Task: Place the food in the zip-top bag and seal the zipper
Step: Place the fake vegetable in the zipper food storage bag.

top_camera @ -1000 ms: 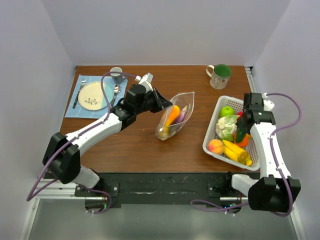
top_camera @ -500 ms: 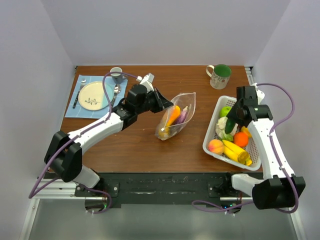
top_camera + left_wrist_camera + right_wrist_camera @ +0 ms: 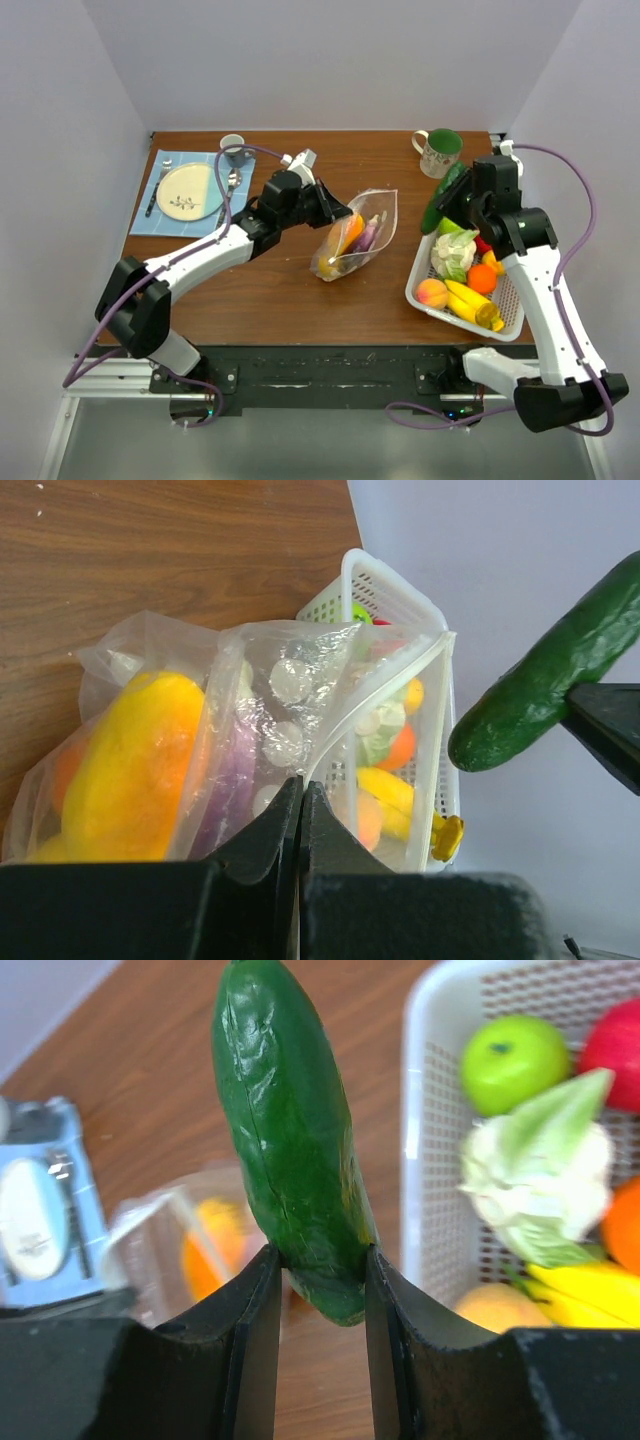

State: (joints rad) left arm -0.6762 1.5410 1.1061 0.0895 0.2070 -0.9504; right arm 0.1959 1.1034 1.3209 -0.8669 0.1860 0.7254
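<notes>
Item 1. Left claw (image 3: 337,213): clenched, fingertips pressed together on one lip of the zip-top bag (image 3: 358,238). In the left wrist view I see the two fingers meet at the film's edge (image 3: 300,792), with the bag directly ahead of them.

Item 2. Zip-top bag: on the tabletop (image 3: 270,290), mid-field, mouth turned toward the right arm and held up by the left claw. The zipper (image 3: 375,700) is unsealed and the mouth gapes.

Item 3. Food already in the bag: one yellow-orange piece (image 3: 346,231) and one purple piece (image 3: 367,232), side by side.

Item 4. Right claw (image 3: 457,196): grasping a green cucumber (image 3: 443,198) by its lower end. My right wrist view shows both fingers tight against its sides (image 3: 322,1272), the rest of it jutting forward past the tips.

Item 5. Cucumber, position: held aloft, tilted, between the bag and the white basket (image 3: 413,290), over the basket's far left corner. It is near the bag's mouth but apart from it.

Item 6. Food in the basket: a white-and-green leafy piece (image 3: 453,253), an orange (image 3: 482,277), a peach (image 3: 432,292), a yellow piece (image 3: 472,305), a green apple (image 3: 517,1057).

Item 7. Other: a mug (image 3: 438,152) at far right, a plate (image 3: 188,191) on a blue mat (image 3: 165,222) at far left.
</notes>
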